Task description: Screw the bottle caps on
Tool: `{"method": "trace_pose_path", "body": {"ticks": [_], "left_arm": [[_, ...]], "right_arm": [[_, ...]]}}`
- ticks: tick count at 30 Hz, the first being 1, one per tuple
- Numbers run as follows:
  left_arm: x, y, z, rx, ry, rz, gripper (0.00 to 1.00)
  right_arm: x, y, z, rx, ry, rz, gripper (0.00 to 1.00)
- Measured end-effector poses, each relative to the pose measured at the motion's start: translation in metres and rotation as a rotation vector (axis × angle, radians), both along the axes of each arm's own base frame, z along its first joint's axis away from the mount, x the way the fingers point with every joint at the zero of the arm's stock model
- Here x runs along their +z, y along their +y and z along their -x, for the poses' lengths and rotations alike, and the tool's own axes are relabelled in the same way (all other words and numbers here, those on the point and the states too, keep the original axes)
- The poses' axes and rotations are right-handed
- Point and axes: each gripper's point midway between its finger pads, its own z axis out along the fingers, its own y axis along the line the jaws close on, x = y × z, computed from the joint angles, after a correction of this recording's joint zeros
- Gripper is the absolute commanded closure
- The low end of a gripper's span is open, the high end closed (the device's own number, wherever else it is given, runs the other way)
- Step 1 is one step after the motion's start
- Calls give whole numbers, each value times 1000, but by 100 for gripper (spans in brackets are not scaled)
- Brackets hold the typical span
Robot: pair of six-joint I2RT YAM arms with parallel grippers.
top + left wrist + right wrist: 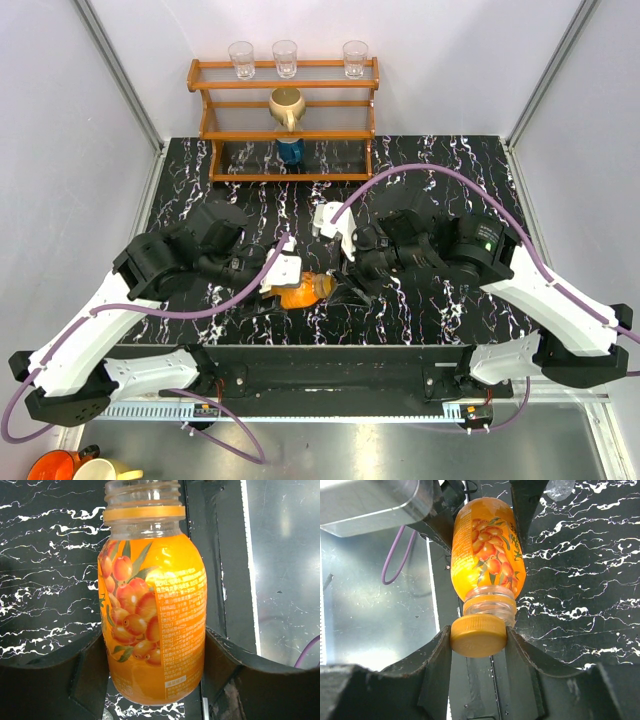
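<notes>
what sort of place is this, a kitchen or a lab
Most likely a robot test cell staged like a kitchen: white panel walls box in a black marble-look table, and a wooden rack at the back holds glasses.

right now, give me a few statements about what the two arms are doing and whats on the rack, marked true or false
1. The left gripper grips the orange bottle by its body. True.
2. The right gripper is shut on a white cap. False: it pinches the orange cap, right at the bottle's mouth.
3. Three glasses stand on top of the wooden rack. True.
4. The orange bottle stands upright on the table. False: it lies sideways between the two grippers.
</notes>
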Motion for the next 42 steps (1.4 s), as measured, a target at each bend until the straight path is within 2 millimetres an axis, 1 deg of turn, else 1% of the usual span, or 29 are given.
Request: {"method": "trace_pose_path", "body": {"ticks": [9,11,22,26,32,34,42], "left_arm": [[1,0,2,-9,7,5,56],[3,0,3,-10,5,8,56],[-1,5,6,-7,23,-17,56],[-2,6,7,-2,28,-21,57],[-10,18,9,52,72,-74,61],[-12,22,11,69,83,-86,61],[-10,28,14,106,96,-84,61]], "right_arm": [[-4,-1,-3,-4,-3,12,72],[-6,1,-4,-5,1,16,72],[-10,7,-2,19,32,20,74],[-11,10,-1,14,52,8,75],[-29,19,1,-9,137,-30,75],[-32,23,2,-16,167,-48,75],[-23,33,6,-29,241,-113,75]]}}
